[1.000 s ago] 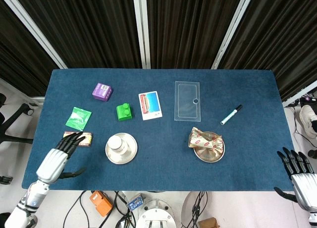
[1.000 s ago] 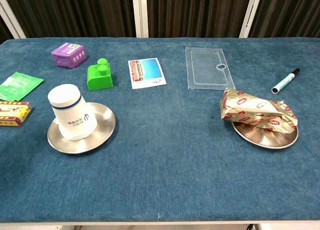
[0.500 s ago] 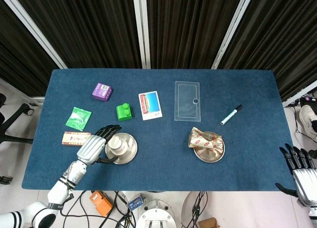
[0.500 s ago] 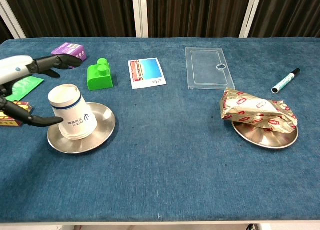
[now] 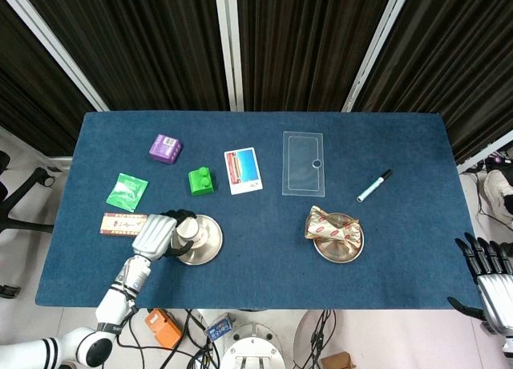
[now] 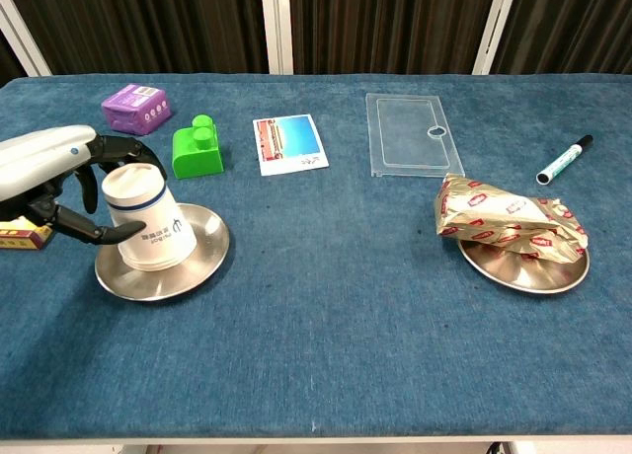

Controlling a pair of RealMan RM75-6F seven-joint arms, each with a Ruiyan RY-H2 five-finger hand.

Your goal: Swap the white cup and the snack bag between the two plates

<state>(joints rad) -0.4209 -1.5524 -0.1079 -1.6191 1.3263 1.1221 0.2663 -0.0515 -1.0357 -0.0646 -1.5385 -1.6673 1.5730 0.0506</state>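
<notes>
The white cup [image 6: 146, 229] with a blue band stands upright on the left steel plate [image 6: 194, 264]. My left hand [image 6: 57, 174] wraps it from the left, fingers around its far side and thumb against its near side. From the head view the left hand [image 5: 155, 233] covers part of the cup [image 5: 192, 230] on its plate [image 5: 207, 252]. The gold and red snack bag [image 6: 509, 222] lies across the right plate [image 6: 528, 279], also seen as bag [image 5: 330, 225] on plate [image 5: 343, 252]. My right hand [image 5: 484, 268] hangs off the table's right edge, fingers spread and holding nothing.
Behind the left plate lie a green block [image 6: 197, 148], a purple box [image 6: 135, 109] and a picture card [image 6: 288, 144], and to its left a red and yellow box [image 5: 120, 223]. A green packet [image 5: 127, 191], a clear plastic sheet [image 6: 413, 133] and a marker [image 6: 564, 159] also lie on the blue table.
My left hand came in from the table's left edge, opened around the cup, and now closes on it. The cup still stands on the left plate. The right hand barely moved.
</notes>
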